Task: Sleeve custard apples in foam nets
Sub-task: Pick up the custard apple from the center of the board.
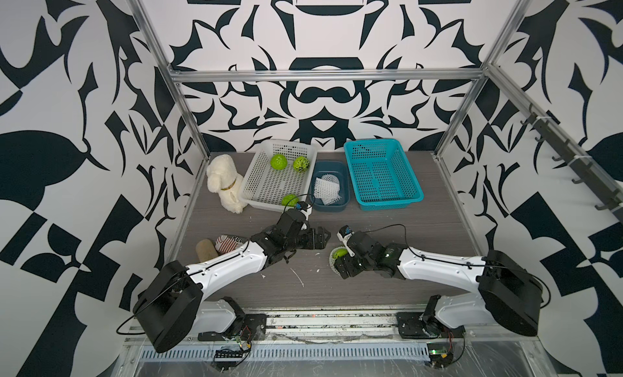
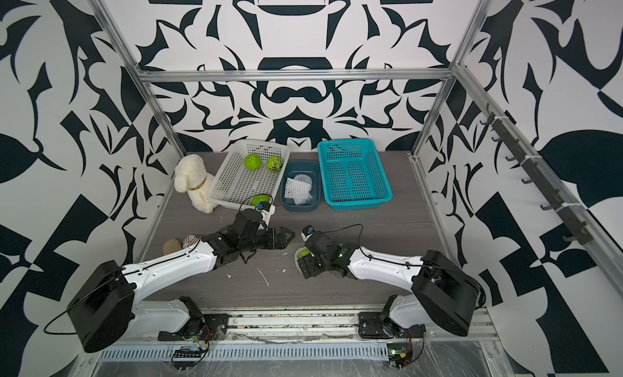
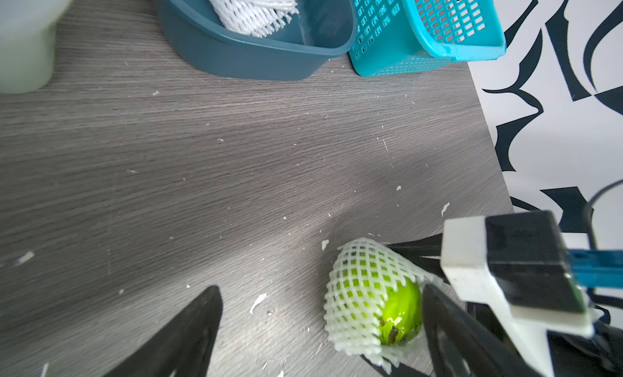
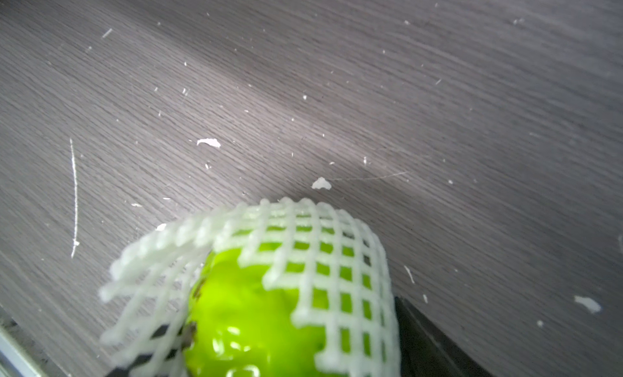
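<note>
Right now 3 bare custard apples point(image 1: 278, 162) sit in the white basket point(image 1: 266, 186): bright green, bumpy, two at the far end, one by the near rim. Spare foam nets point(image 1: 325, 188) lie heaped in the dark blue tub point(image 1: 328, 208) just right of it. The netted apple point(image 3: 401, 311) lies on the table point(image 1: 421, 230) front-centre, its white net point(image 3: 357, 284) over most of it and the dark-marked end poking out. The left claw point(image 1: 325, 239) hangs spread and empty just left of it. The right claw point(image 1: 339, 259) has a finger on each side of the net; pinching or loose, can't tell.

Surface is grey woodgrain w/ white foam crumbs; walls are black-and-white patterned. A plush dog point(image 1: 222, 183) crowds the left edge and a teal basket point(image 1: 392, 200) sits back right. Open tabletop lies btw. the claws and the baskets, and in front of the right arm.
</note>
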{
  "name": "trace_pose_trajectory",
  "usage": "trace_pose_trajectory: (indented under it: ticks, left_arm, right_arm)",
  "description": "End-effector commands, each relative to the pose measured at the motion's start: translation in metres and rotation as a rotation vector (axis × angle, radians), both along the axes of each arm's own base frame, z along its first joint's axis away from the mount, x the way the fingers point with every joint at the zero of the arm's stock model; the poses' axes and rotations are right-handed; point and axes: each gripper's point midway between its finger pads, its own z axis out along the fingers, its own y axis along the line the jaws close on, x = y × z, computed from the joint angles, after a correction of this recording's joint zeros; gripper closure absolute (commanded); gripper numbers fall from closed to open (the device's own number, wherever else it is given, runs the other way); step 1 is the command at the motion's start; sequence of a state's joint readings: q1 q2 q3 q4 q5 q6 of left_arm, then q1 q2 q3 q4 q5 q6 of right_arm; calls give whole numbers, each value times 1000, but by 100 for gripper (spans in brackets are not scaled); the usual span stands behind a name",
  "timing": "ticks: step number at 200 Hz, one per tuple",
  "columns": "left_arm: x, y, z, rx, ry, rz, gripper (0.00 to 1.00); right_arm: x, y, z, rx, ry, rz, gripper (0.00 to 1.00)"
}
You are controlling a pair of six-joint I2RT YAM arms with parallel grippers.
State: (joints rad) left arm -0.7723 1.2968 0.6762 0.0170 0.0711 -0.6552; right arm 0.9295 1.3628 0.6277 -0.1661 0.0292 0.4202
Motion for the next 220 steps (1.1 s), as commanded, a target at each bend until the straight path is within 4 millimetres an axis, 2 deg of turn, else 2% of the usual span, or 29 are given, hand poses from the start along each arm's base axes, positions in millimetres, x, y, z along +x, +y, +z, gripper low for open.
trace_pose_trajectory:
  ticks: [1,58,82,84,88,115,131,176,220]
  left_arm:
    - [0,0,6,1,-7,-12,6]
    - [3,2,9,6,-18,-5,6]
    - [11,11,6,29,-28,43,6]
    - [11,12,14,14,-46,49,6]
    - [13,15,18,8,-57,62,6]
    - [29,38,25,5,-96,170,5]
    - [38,56,30,8,-123,253,0]
    - [46,95,42,-10,-195,408,1]
    - [49,120,27,-46,-149,515,0]
  right_arm:
    - [1,2,2,12,-10,-6,8]
    - [2,9,14,67,-11,-14,33]
    - [5,10,26,97,-4,-36,34]
    - [5,9,27,99,-1,-38,34]
    - [6,9,29,104,4,-44,34]
    - [15,7,45,165,58,-107,35]
    - [25,6,58,228,114,-160,37]
    - [53,6,106,399,199,-248,40]
    - [81,11,157,553,226,-256,43]
